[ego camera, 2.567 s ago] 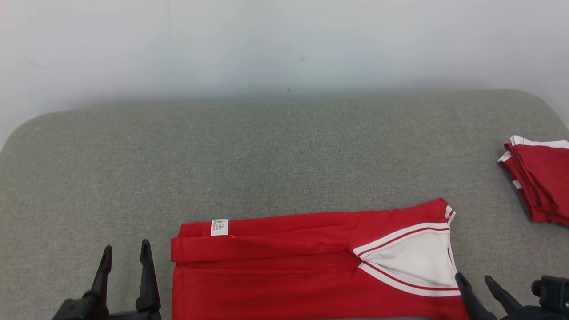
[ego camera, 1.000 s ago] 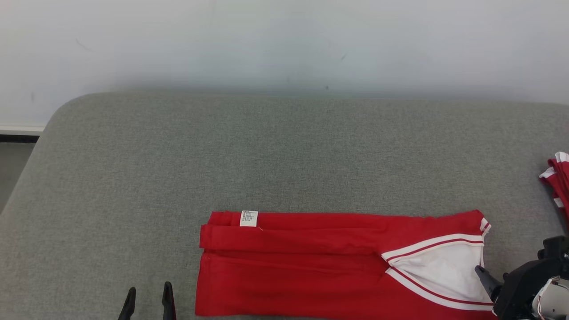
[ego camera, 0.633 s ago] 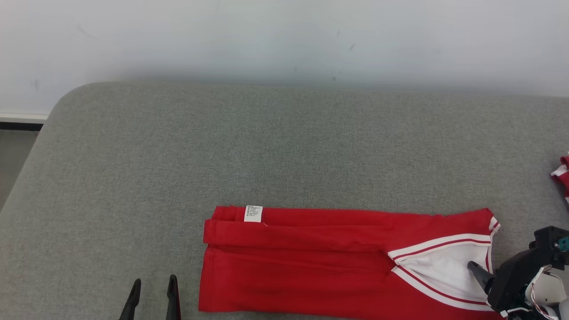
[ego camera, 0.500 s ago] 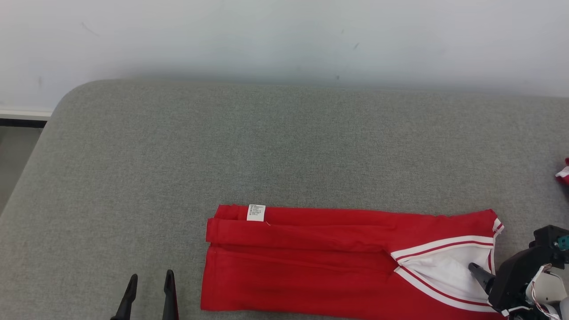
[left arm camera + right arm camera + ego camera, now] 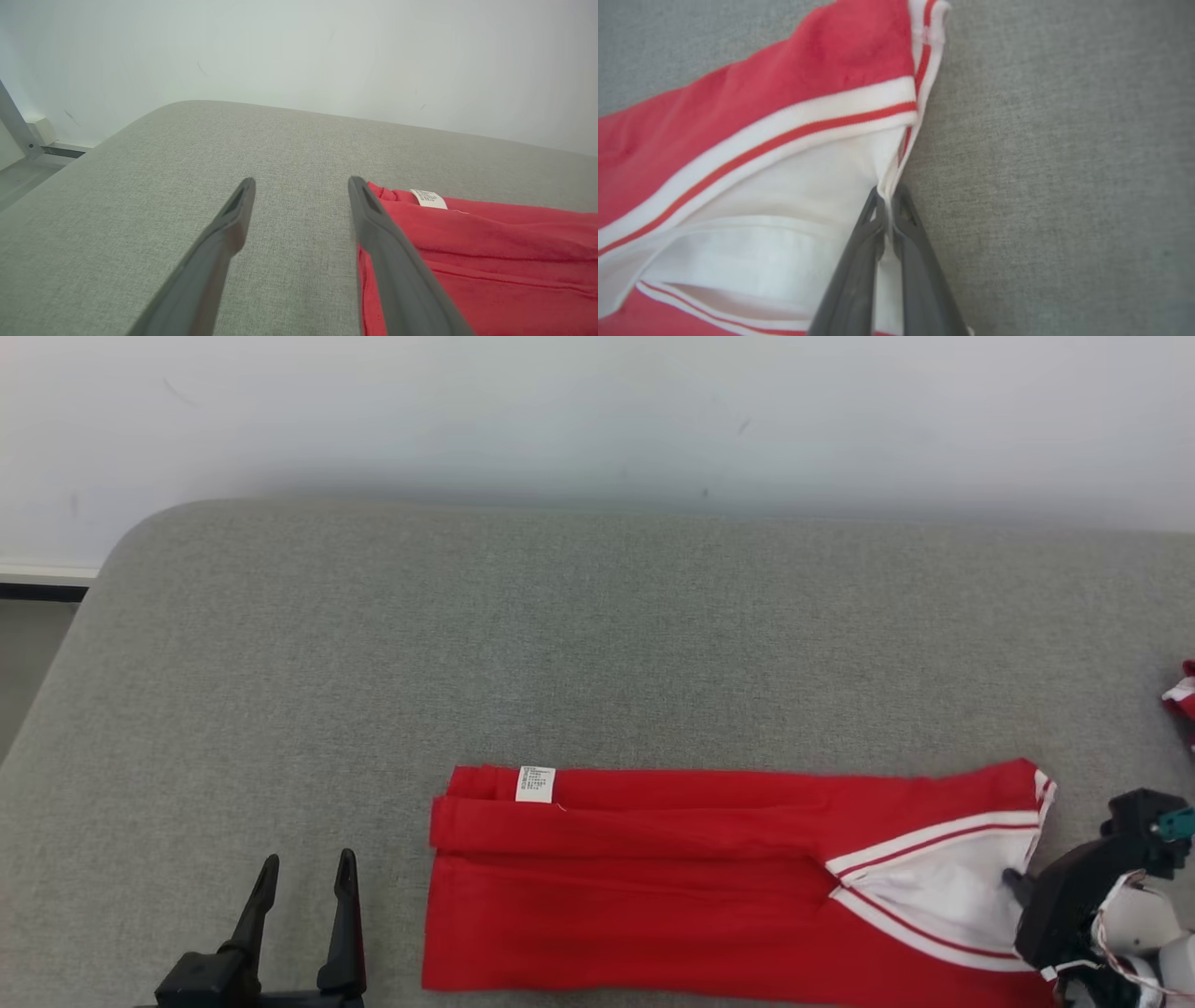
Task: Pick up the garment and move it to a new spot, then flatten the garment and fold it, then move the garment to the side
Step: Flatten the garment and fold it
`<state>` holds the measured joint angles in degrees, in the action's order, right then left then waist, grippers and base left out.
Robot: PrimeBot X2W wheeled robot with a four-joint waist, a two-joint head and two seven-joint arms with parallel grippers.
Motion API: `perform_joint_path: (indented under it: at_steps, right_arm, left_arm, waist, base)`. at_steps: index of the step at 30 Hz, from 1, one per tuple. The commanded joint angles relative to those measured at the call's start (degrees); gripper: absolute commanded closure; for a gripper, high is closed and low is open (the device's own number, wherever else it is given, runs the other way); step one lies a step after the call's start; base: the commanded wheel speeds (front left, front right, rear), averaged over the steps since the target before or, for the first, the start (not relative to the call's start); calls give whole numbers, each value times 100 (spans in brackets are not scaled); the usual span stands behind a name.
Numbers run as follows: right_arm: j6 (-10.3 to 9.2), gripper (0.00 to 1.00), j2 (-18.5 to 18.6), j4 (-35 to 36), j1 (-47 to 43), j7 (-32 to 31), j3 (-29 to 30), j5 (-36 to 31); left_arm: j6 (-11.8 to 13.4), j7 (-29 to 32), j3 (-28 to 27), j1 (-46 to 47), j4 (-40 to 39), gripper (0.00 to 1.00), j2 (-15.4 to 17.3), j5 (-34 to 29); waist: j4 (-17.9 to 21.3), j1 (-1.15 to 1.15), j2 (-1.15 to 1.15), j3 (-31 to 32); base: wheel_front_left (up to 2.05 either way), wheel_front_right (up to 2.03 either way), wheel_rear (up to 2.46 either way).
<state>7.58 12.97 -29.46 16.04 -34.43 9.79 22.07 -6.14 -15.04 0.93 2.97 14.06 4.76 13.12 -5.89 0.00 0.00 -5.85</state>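
Pinched shut w/ the right tool (image 5: 888, 198) on the white-and-red trim of the neckline (image 5: 784, 135), jaws tight together on thin cloth, prob. gripped at this end so as to carry it over in a crosswise fold. Held seemingly low over the bench (image 5: 280, 663), likely to avoid pulling the layers apart. Parked w/ the left tool (image 5: 309, 856) just beside the opposite short end, jaws spread wide w/ nothing betw. them, tips aimed toward the far wall (image 5: 597, 411); judged ready to take the hem corner or pin that end during the fold. Laid flat on the robot's side of the grey fabric-topped bench: red V-neck shirt (image 5: 653, 896), already narrowed into a long strip, neck to the right, hem to the left. Face up at the far hem corner: small white care label (image 5: 535, 783), prob. exposed by turned-in sides. Well apart, at the right margin: bit of a second red garment (image 5: 1181, 695) w/ white trim, maybe marking the side spot for finished pieces. Judged approx. midway thru task: moved & flattened, lengthwise folds done, crosswise fold & shift to side not yet done.
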Motion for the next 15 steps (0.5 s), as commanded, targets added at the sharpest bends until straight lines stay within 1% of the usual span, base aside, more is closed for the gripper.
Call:
perform_joint_path:
  at_steps: [1, 9, 10, 11, 12, 15]
  right_arm:
    - [-20, 100, 85, -57, 50, 87, 135, -97]
    - [-20, 100, 279, 68, 137, 343, 828, -543]
    - [-20, 100, 279, 68, 137, 343, 828, -543]
    - [-20, 100, 304, 176, 84, 355, 992, -653]
    - [-20, 100, 304, 176, 84, 355, 992, -653]
    - [-20, 100, 335, 389, -9, 306, 1246, -820]
  left_arm:
    - [-28, -16, 3, 68, 27, 0, 25, -3]
    - [-42, -16, -62, 45, 26, 0, 13, 28]
    - [-42, -16, -62, 45, 26, 0, 13, 28]
    - [-41, -16, -85, 8, 19, 0, 5, 28]
    - [-41, -16, -85, 8, 19, 0, 5, 28]
    - [-42, -16, -97, -23, 12, 0, -13, 8]
  waist:
    - [50, 0, 0, -5]
    - [224, 0, 0, 33]
    - [224, 0, 0, 33]
    - [269, 0, 0, 48]
    - [269, 0, 0, 48]
    - [321, 0, 0, 76]
  base:
    - [0, 0, 0]
    - [0, 0, 0]
    - [0, 0, 0]
    - [0, 0, 0]
    - [0, 0, 0]
    - [0, 0, 0]
